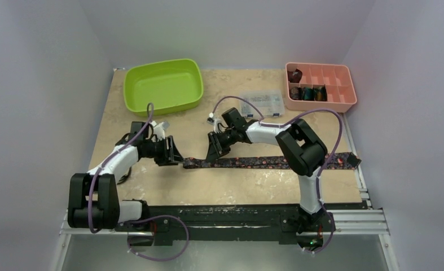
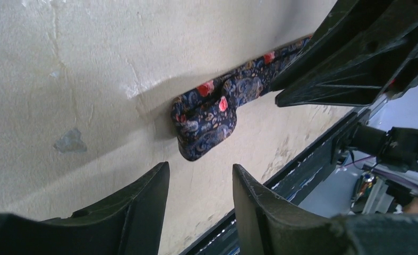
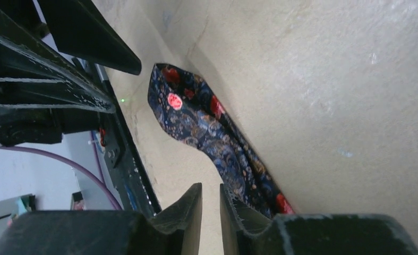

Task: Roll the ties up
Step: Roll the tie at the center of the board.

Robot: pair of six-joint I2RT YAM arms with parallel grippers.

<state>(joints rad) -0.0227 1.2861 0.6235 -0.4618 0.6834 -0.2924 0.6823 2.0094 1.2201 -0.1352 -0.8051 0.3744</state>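
A dark navy paisley tie [image 1: 264,162] with red flowers lies flat across the table, its narrow end at the left and its wide end near the right edge. In the left wrist view that end [image 2: 204,125] is folded over on itself in one small turn. My left gripper [image 1: 171,153] is open and empty, its fingertips [image 2: 159,178] just short of the folded end. My right gripper [image 1: 215,148] hovers over the tie right beside it, nearly shut and empty [image 3: 211,191], with the tie [image 3: 217,138] alongside one finger. Several rolled ties [image 1: 308,93] sit in a pink tray.
The pink compartment tray [image 1: 343,90] stands at the back right. A green bin [image 1: 163,84] stands at the back left. A clear plastic parts box [image 1: 262,103] lies between them, behind my right gripper. The black rail [image 1: 236,217] runs along the near edge.
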